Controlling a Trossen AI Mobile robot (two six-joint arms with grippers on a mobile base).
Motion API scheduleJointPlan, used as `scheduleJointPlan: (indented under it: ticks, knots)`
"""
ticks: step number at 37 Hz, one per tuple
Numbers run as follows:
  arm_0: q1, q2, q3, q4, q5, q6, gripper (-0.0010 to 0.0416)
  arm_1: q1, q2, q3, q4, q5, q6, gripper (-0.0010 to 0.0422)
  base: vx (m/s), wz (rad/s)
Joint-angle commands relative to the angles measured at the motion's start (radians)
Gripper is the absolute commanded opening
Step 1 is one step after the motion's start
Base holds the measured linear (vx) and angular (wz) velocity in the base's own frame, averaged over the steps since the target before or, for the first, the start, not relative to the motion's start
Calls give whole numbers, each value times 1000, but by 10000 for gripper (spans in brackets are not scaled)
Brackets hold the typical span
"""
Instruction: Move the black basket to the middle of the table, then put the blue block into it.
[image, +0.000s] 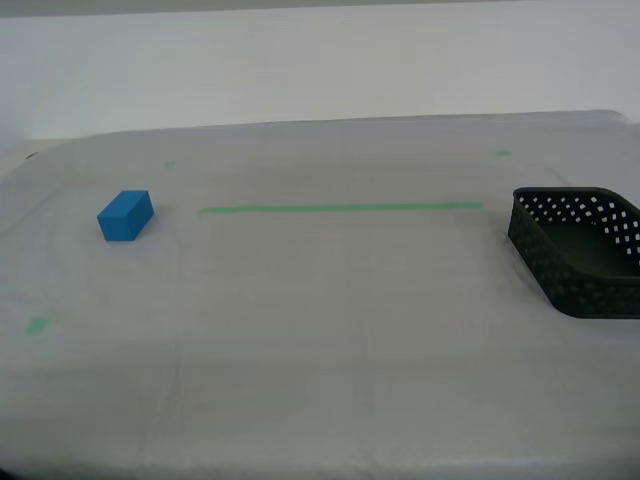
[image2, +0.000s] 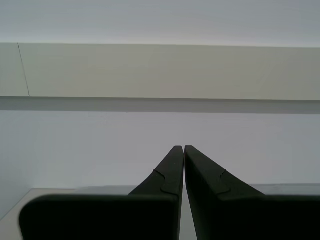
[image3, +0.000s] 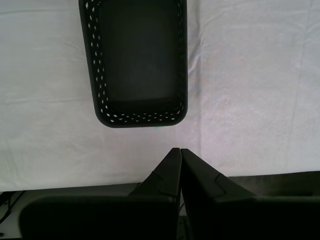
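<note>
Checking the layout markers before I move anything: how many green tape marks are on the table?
4: a long line mid-table, small bits at far left, far right and near left of the exterior view. The basket may hide others.

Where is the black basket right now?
The black basket sits at the exterior view's right edge, partly cut off, just beyond the green tape line's end, far from the blue block.

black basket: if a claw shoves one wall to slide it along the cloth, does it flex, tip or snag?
The black basket looks like rigid moulded plastic, so probably little flex. Its low, wide shape makes tipping unlikely. The perforated walls suggest it is light, so it may swivel if pushed off-centre. The table cloth shows creases that might drag or bunch.
</note>
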Motion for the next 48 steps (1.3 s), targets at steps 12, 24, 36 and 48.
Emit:
scheduleJointPlan:
  ticks: [12, 24, 36, 48]
  knots:
    - [-77, 95, 55, 21, 1, -102, 0, 0, 0, 0, 4, -1, 1, 0, 0, 0]
    - [-77, 172, 133, 26, -56, -146, 0, 0, 0, 0, 4, -1, 2, 0, 0, 0]
    - [-75, 181, 130, 164, -46, -143, 1, 0, 0, 0, 4, -1, 2, 0, 0, 0]
    - [-74, 183, 112, 163, -18, -146, 88, 0, 0, 0, 4, -1, 1, 0, 0, 0]
